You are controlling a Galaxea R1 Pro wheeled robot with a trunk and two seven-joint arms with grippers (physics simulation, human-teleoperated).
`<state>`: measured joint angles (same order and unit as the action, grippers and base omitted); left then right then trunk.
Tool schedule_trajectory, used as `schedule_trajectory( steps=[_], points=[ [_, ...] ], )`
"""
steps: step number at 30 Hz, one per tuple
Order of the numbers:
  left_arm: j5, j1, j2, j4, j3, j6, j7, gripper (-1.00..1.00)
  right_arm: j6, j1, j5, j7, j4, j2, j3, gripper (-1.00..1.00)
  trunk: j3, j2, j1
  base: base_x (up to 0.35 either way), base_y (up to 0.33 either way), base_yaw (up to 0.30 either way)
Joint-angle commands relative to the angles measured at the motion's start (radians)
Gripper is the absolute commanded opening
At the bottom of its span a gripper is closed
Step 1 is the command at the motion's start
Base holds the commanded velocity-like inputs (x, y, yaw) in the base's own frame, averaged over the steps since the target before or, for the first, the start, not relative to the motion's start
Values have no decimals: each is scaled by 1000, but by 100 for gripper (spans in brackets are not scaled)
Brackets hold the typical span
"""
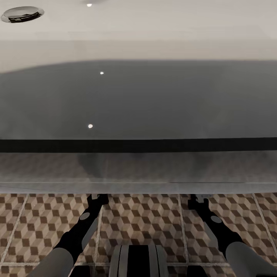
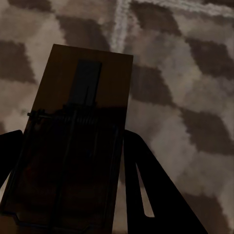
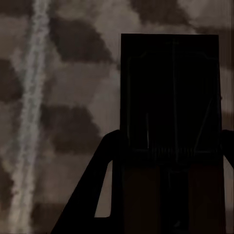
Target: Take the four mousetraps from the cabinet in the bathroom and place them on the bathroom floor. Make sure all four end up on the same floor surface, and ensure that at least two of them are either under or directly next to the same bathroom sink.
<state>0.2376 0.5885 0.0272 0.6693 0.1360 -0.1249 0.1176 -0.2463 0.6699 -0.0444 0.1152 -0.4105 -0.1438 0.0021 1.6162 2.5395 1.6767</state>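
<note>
floor (image 1: 154,219): cube-pattern tiles | sink (image 1: 138,96): glossy white, chrome drain (image 1: 22,14)

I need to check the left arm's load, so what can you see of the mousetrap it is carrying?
The mousetrap is a flat rectangular tan board, wooden by its look, with a dark plate and a black wire spring mechanism across it. It sits between the fingers of the left gripper, pointing outward over the cube-patterned bathroom floor. Shadow darkens its near half.
</note>
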Motion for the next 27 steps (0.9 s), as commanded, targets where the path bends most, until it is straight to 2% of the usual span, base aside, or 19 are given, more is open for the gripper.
schedule_trajectory(
  steps=[1,27],
  points=[
    [6,1,-1,-1,7,-4,10,-100,-3,0,-6,6,1,-1,0,-100,0,0,0,0,0,0],
    [6,1,5,-2,7,-4,10,-100,-17,2,-8,4,-13,-3,-2,-100,0,0,0,0,0,0]
  ],
)
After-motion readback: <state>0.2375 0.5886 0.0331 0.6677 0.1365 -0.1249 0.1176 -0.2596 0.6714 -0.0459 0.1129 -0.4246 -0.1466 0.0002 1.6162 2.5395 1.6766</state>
